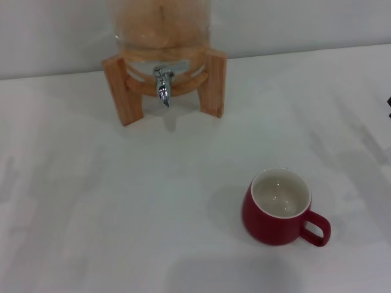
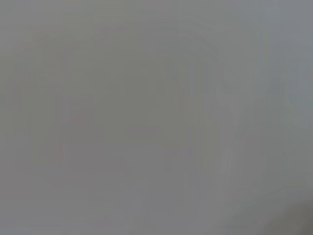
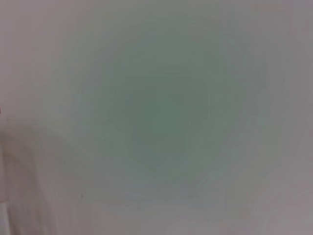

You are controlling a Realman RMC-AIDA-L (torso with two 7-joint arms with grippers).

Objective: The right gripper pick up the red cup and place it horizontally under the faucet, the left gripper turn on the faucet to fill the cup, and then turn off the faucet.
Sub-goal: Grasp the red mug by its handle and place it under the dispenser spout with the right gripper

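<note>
I am observing the squat dark-red ceramic cup (image 1: 281,209) sitting upright on the white desk (image 1: 91,207), white inside showing and loop handle turned toward the robot's right, presumably so the right arm can reach it. It is standing well apart from the small chrome faucet (image 1: 162,85), which is hanging spout-down from the glass dispenser in its wooden stand (image 1: 211,79). I am seeing neither gripper, so their fingers are not in view.
</note>
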